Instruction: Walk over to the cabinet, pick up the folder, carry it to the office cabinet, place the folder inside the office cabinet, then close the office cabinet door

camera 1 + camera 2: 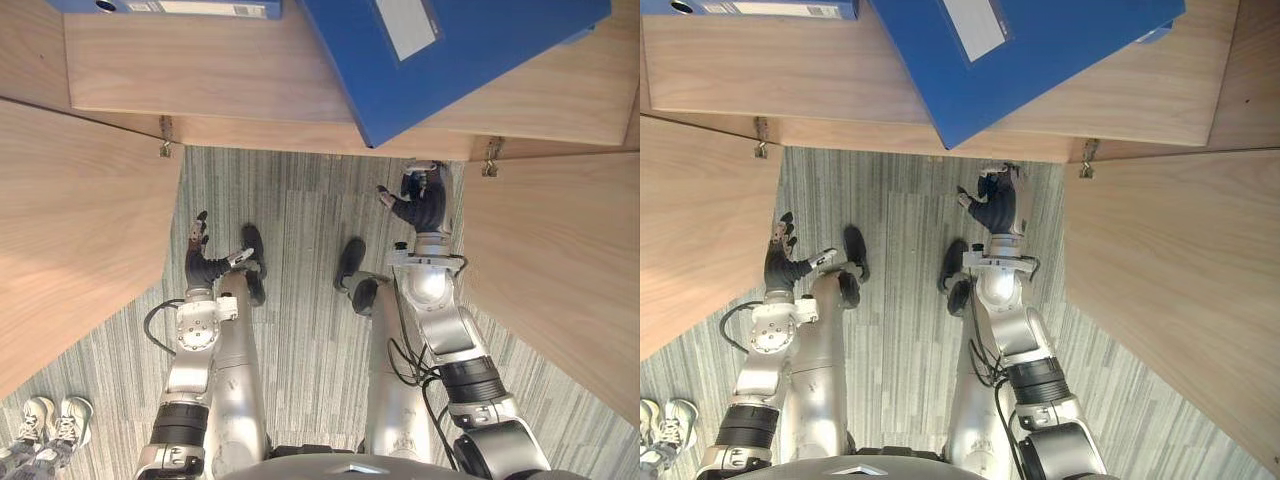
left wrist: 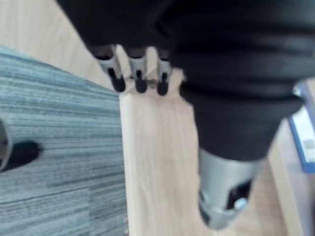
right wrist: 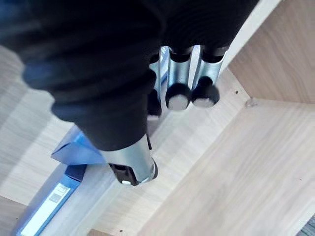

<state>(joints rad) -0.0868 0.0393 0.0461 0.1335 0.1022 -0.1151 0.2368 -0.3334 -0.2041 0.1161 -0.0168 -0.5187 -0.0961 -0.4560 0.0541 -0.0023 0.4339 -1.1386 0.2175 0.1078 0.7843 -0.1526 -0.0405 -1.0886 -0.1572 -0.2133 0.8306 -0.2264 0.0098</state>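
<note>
Here, the blue folder [image 1: 500, 40] is seen lying askew on the cabinet shelf [image 1: 200, 70], one corner jutting past the shelf's front edge. The right robot hand [image 1: 420, 205] is held just before that corner, fingers relaxed and empty. The left robot hand [image 1: 203, 262] is held loosely open beside the left door [image 1: 70, 250], grasping nothing.

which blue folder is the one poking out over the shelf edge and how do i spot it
On the open wooden cabinet's shelf, look right. The big blue folder lies skewed, one corner jutting past the shelf's front edge, a pale label on its top. The other blue folder sits back left, square to the shelf.
</note>
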